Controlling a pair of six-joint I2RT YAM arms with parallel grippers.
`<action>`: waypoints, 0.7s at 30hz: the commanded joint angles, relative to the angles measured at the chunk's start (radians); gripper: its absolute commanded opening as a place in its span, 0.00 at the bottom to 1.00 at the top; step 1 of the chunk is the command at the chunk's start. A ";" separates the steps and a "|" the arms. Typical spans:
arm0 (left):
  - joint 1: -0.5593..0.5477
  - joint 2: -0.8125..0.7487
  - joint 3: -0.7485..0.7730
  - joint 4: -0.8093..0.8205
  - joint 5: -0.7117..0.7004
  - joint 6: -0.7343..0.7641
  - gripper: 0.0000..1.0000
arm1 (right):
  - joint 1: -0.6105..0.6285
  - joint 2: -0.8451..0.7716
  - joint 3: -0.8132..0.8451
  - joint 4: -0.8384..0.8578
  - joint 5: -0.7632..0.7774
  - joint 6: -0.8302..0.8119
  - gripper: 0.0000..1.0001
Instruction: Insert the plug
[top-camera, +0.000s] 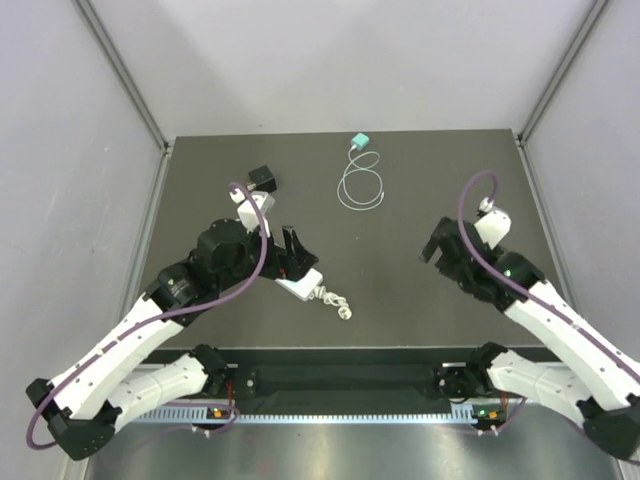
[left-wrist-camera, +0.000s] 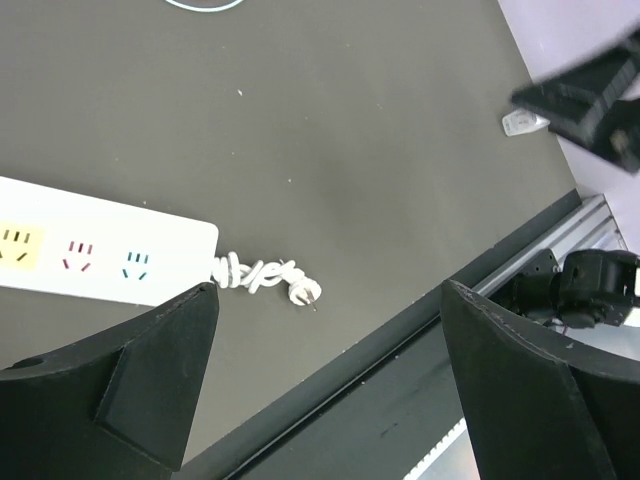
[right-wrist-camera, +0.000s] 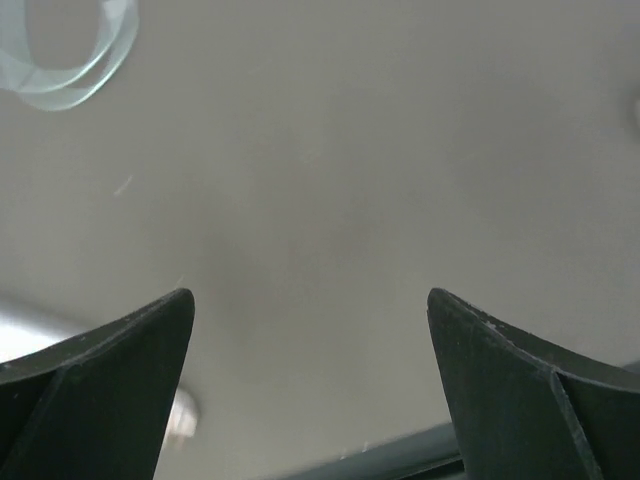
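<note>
The left gripper (left-wrist-camera: 327, 300) hangs with jaws wide and empty, high above the near end of the white power strip (left-wrist-camera: 110, 255), beside its bundled cord (left-wrist-camera: 262, 272). The right gripper (right-wrist-camera: 310, 295), equally spread and empty, hovers over bare table. The teal plug (top-camera: 360, 140) lies untouched at the far edge, so this looks like the approach; next, the left arm should reach down to the power strip. No containers show.

White-and-black left arm (top-camera: 120, 350) reaches forward-right, black two-finger left gripper (top-camera: 293, 250) raised, jaws wide apart, holding nothing. White-and-black right arm (top-camera: 565, 330) angles forward-left, black two-finger right gripper (top-camera: 438, 250) likewise spread, holding nothing.
</note>
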 joint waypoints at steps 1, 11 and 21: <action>-0.003 0.002 0.007 0.033 0.037 0.008 0.96 | -0.244 0.049 0.049 -0.057 -0.035 -0.014 1.00; -0.003 0.093 0.036 0.046 0.151 -0.002 0.94 | -0.919 0.190 0.061 0.012 -0.130 -0.080 1.00; -0.003 0.137 0.093 0.003 0.160 -0.018 0.93 | -1.108 0.273 -0.035 0.181 -0.195 -0.155 1.00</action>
